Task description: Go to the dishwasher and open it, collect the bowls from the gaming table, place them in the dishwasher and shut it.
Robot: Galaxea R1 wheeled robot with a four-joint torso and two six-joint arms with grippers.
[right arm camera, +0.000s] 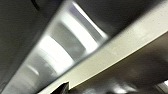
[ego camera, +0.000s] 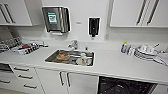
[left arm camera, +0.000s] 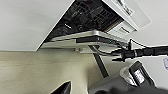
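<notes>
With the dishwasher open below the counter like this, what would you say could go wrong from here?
1. The stainless-steel dishwasher door hangs partly open beside the dark rack interior; the base or an arm might bump it.
2. The right wrist camera sits very close to a shiny metal edge, so that arm may scrape it.
3. The stacked white plates sit near the white counter's end, so a raised arm could knock them.

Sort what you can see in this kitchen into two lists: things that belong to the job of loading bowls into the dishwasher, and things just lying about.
Belongs to the job:
dishwasher, open, dark racks showing

Just lying about:
sink with dirty dishes
tap
stacked plates
bottle
paper towel dispenser
soap dispenser
</notes>
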